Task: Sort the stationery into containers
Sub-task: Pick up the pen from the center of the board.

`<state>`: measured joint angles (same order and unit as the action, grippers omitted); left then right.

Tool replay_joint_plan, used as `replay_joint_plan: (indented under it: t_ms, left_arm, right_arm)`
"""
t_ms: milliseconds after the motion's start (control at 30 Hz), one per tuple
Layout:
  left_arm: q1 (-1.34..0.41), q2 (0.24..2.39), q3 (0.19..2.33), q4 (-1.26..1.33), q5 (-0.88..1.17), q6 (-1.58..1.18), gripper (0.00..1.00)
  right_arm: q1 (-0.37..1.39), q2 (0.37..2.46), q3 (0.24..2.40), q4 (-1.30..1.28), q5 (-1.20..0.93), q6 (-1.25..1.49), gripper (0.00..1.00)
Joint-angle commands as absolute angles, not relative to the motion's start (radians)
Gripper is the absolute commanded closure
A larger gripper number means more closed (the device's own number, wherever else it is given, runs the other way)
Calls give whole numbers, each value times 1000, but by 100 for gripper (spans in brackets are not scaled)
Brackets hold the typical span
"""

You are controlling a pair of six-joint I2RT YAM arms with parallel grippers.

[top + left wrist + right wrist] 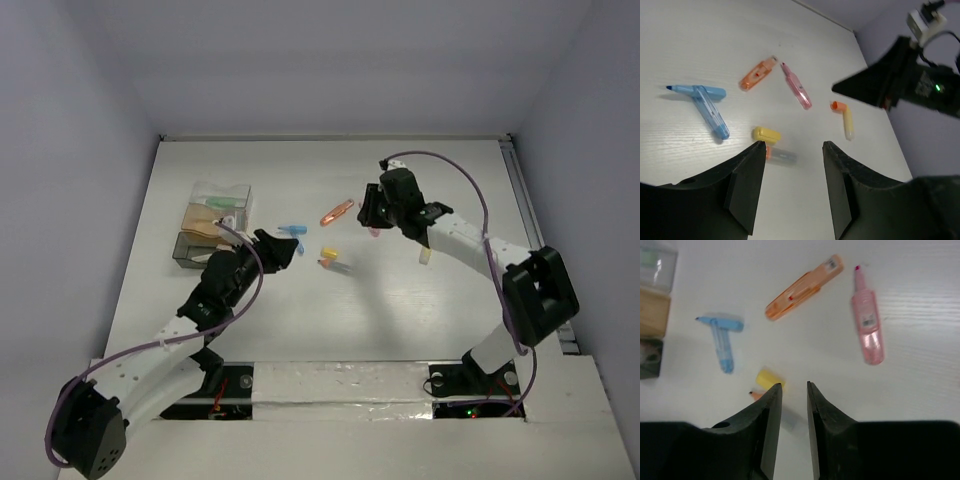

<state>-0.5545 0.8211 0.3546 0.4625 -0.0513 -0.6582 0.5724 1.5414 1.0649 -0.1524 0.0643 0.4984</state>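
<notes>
The containers (213, 224), a clear box with tan and grey sections, stand at the left. Stationery lies mid-table: blue highlighter and cap (710, 102), orange highlighter (757, 74), pink highlighter (797, 87), yellow cap (766, 134), a clear piece with an orange end (781, 155), and a pale yellow highlighter (847, 122). My left gripper (792, 145) is open and empty, hovering just short of the yellow cap. My right gripper (794, 385) hangs above the table near the yellow cap (769, 378), its jaws a narrow gap apart with nothing between them.
White walls close the table (330, 330) at the back and sides. The right arm (905, 75) stands beyond the pink highlighter in the left wrist view. The containers (652, 310) sit at the far left edge of the right wrist view.
</notes>
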Motion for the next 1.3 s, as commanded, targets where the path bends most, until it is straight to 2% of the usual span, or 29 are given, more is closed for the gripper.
replay_joint_plan:
  t_ms: [0,33,67,100,300,433,667,933,1133,1267]
  left_arm:
    - [-580,741,302,518,43,-612,54]
    - [-580,729,279,518,54,-609,55]
    - [-589,707,261,525,72,-611,54]
    - [-589,700,261,532,84,-611,54]
    - [-589,683,226,558,149,-589,55]
    - [-589,692,201,597,186,-589,55]
    - [-589,693,181,614,199,-575,56]
    - [-589,696,179,612,199,-561,57]
    - [-589,707,181,620,202,-563,57]
    - [-589,724,184,624,204,-560,57]
  right_arm:
    - [506,1638,1219,-309,112,371,59]
    - [496,1660,1247,-331,109,358,55]
    - [486,1705,1300,-374,89,326,46]
    - [474,1727,1328,-396,84,309,42]
    - [442,1926,1514,-549,29,204,30]
    - [423,2044,1658,-610,14,164,28]
    - [423,2147,1788,-644,46,132,28]
    - [423,2238,1905,-704,61,104,39]
    - [423,2174,1836,-664,95,135,42]
    - [423,2036,1618,-537,81,178,41]
